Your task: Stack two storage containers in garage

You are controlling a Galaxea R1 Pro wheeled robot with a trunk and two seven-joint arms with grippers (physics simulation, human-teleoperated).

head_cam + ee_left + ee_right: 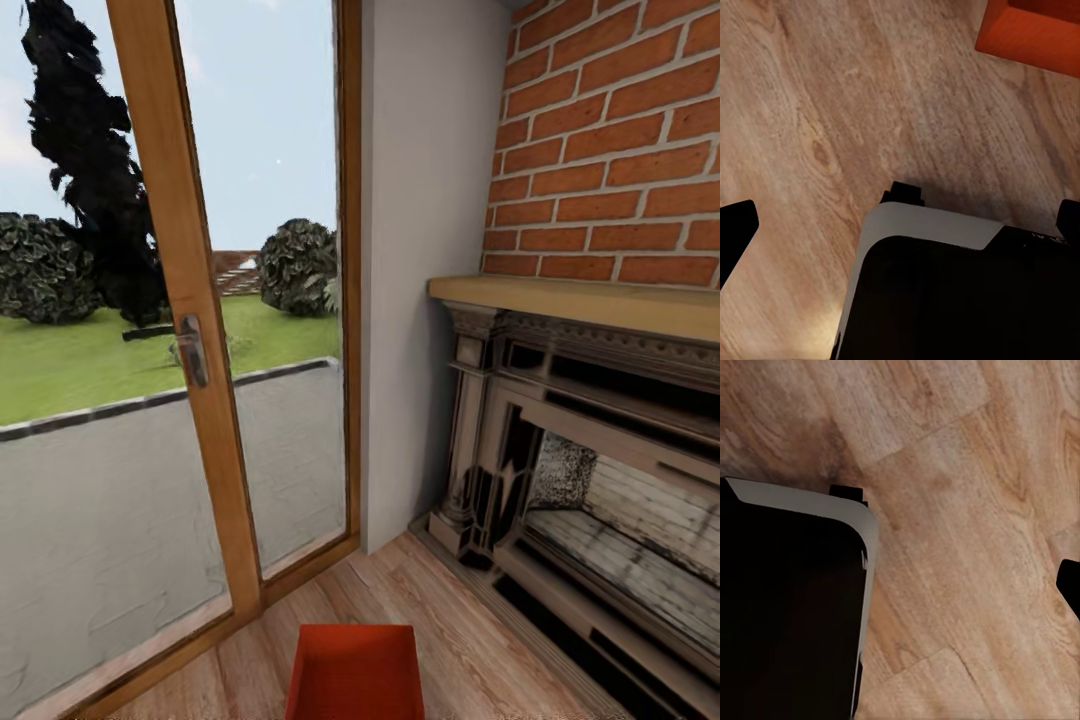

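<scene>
One red-orange open-top storage container (355, 670) stands on the pale wood plank floor of the living room, at the bottom edge of the head view, just in front of me. A corner of the container (1031, 34) also shows in the left wrist view, apart from the gripper. My left gripper (900, 225) hangs open over the floor beside my own dark base (960, 300), with nothing between its fingertips (735, 225). My right gripper (900, 585) hangs over bare planks next to the base (787, 607). One fingertip (1071, 585) sits at the frame's far edge, so it reads as open and empty.
A tall glass door with a wooden frame (190, 350) stands ahead on the left, with lawn and paving outside. A white wall pillar (420, 250) separates it from the red-brick fireplace (590, 480) with its wooden mantel on the right. Plank floor (480, 640) lies between them.
</scene>
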